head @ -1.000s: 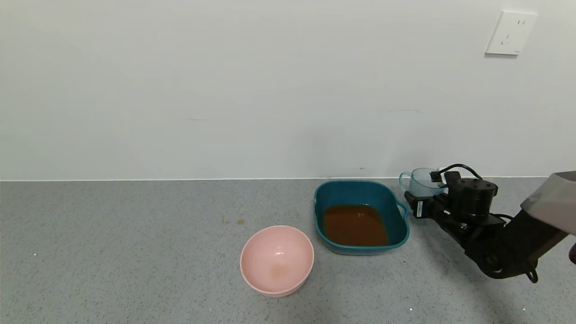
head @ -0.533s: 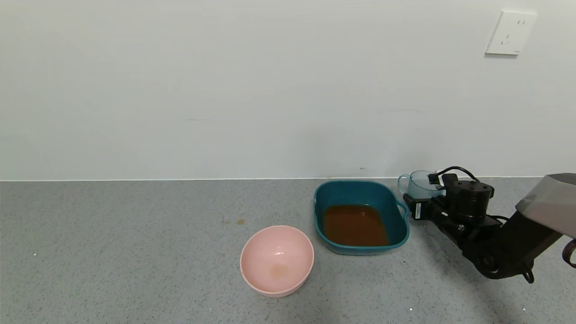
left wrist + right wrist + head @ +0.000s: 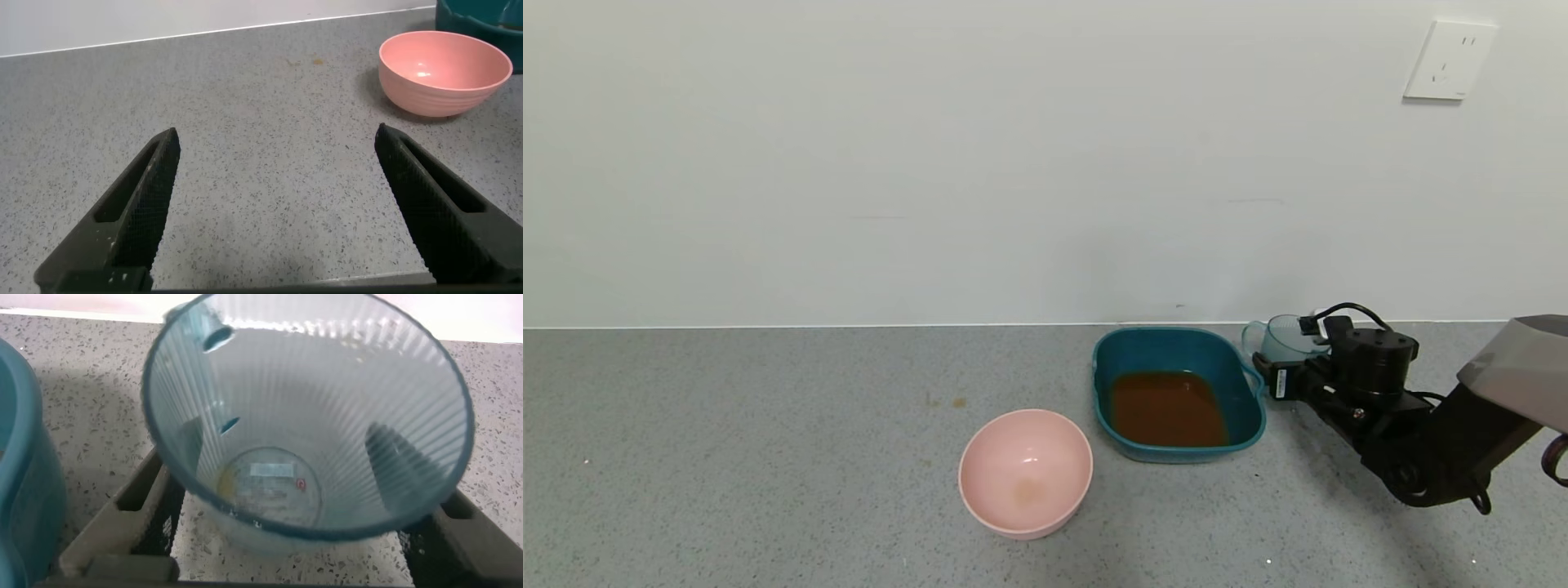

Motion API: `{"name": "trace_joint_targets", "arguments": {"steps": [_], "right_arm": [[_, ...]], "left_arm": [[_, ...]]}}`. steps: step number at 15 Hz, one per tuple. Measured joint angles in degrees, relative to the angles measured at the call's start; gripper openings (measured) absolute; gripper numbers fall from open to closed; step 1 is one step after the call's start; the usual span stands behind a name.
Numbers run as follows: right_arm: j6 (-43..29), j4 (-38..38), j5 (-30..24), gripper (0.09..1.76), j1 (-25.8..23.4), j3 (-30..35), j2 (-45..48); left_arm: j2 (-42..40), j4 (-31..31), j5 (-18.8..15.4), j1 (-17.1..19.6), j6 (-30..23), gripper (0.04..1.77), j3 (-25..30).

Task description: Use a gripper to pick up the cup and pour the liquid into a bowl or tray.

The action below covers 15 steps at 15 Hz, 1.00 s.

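Pink bowl [image 3: 1025, 472], wall socket [image 3: 1450, 60]

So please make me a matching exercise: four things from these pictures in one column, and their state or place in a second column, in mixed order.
Things:
1. cup
2. teal basin
3. pink bowl
4. left claw

States:
a. open above bare counter
b. holds the reddish-brown liquid
c. between the right claw's fingers, nearly empty
d. only a faint stain at its bottom

Pairs: 1-c, 2-b, 3-d, 4-a
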<state>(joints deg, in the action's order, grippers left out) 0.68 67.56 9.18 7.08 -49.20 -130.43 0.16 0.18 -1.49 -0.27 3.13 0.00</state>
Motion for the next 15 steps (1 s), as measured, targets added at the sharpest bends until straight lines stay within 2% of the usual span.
{"name": "trace_joint_targets", "arguments": {"steps": [6, 15], "right_arm": [[0.1, 0.0, -0.1, 1.63, -0.1, 0.0, 0.2], [0.0, -0.1, -4.3, 1.68, -1.5, 1.4, 2.9]], "left_arm": [[0.0, 0.0, 0.0, 0.0, 0.0, 1.72, 0.0], [0.0, 0.0, 0.0, 0.0, 0.0, 1.72, 0.0]]}}
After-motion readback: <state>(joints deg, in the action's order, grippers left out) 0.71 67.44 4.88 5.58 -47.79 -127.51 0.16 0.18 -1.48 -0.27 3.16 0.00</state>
